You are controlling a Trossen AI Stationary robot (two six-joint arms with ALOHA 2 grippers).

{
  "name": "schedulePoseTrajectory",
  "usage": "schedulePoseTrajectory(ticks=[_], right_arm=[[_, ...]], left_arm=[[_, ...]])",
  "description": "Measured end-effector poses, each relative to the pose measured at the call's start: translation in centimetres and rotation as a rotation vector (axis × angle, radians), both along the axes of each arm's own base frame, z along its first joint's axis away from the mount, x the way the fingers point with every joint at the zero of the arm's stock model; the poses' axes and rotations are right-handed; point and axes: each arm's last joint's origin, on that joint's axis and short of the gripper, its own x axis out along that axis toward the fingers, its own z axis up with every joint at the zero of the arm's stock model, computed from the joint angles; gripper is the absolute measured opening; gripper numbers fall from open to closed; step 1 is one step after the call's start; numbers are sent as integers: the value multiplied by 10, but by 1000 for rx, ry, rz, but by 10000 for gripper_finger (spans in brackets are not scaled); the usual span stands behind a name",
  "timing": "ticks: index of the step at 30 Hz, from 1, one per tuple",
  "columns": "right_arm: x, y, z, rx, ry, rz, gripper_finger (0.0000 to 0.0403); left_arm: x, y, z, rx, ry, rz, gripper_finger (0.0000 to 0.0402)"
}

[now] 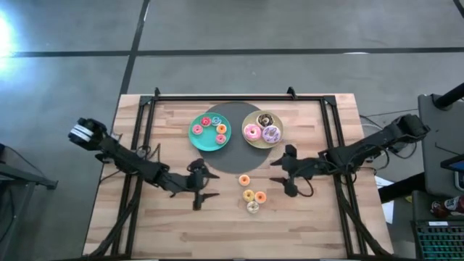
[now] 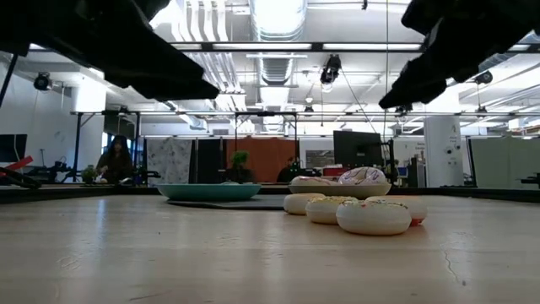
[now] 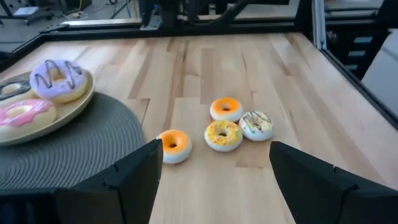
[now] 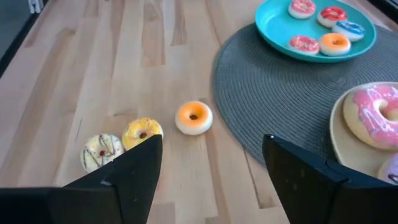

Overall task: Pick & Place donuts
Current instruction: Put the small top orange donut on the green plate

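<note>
Several tiny donuts lie loose on the wood: an orange one (image 1: 244, 180), a yellow one (image 3: 223, 134), a second orange one (image 3: 226, 108) and a white one with dark stripes (image 3: 255, 124). A teal plate (image 1: 200, 142) carries several tiny donuts. A beige plate (image 1: 255, 143) carries the pink (image 1: 252, 132), lilac (image 1: 271, 133) and brown (image 1: 264, 119) donuts. My left gripper (image 1: 210, 183) hovers open to the left of the loose donuts. My right gripper (image 1: 279, 176) hovers open to their right. Neither holds anything.
Both plates rest on a round dark woven mat (image 1: 235, 161) at the table's far middle. A black frame rail (image 1: 239, 97) runs along the far edge, with rails down both sides. Bare wood lies near the front edge (image 1: 232, 235).
</note>
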Motion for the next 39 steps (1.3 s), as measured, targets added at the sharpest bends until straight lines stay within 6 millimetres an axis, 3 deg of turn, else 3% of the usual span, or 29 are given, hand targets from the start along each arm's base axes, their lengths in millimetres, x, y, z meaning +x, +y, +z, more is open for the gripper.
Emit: schedulePoseTrajectory(ticks=[8,14,19,29,39], right_arm=[[-3,3,-18,17,-15,4,263],[-3,5,-18,19,-18,9,259],[-4,9,-18,22,-16,29,254],[-10,17,-22,30,-12,39,250],[-11,19,-23,34,-8,44,246]], left_arm=[[38,6,-11,63,61,8,271],[65,27,-22,43,134,-4,271],[82,32,-31,48,211,-26,271],[106,44,-53,100,311,5,271],[117,53,-54,63,315,-43,271]])
